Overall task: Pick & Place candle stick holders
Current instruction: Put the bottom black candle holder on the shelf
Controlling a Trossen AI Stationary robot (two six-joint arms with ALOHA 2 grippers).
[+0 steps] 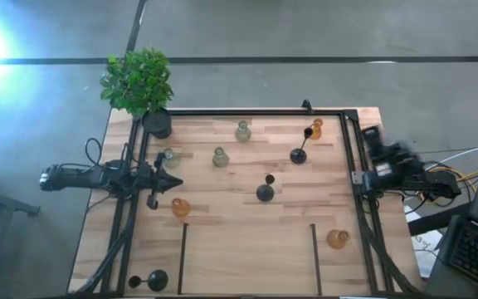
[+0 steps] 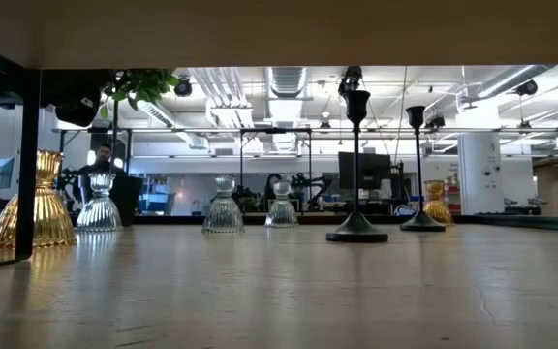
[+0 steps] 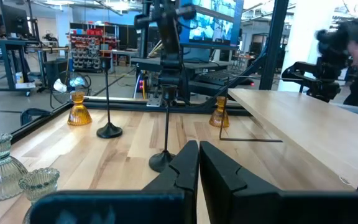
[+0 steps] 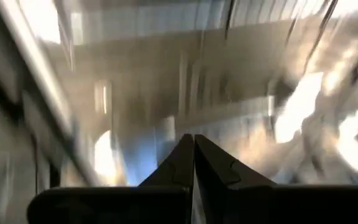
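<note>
Closest to the lens in the low view we have an amber holder (image 2: 37,199) at the left edge, upright, with three clear ribbed ones (image 2: 223,208) strung out behind it and two tall black stick holders (image 2: 356,165) right of centre.

From above: left gripper (image 1: 171,183) sits at the table's left edge, fingers pinched together, holding nothing. An amber holder (image 1: 180,208) stands just beside its tip, toward the near edge; a pale one (image 1: 169,156) is just on the other side. All stand upright, long axis vertical, so we judge a side-on grasp at the neck is what's needed, and the jaws must part first.

Right gripper (image 4: 193,163) is closed and empty too, moving fast at the right edge by the frame; its wrist view is smeared and tells us nothing about targets. Left arm is clearly nearer most holders; only the amber ones (image 1: 337,239) at near and far right and the black one beside the far one favour the right arm.

Surface is a light wood table (image 1: 247,249) with black metal rails; potted plant (image 1: 139,81) at far left corner. Open lab behind.
</note>
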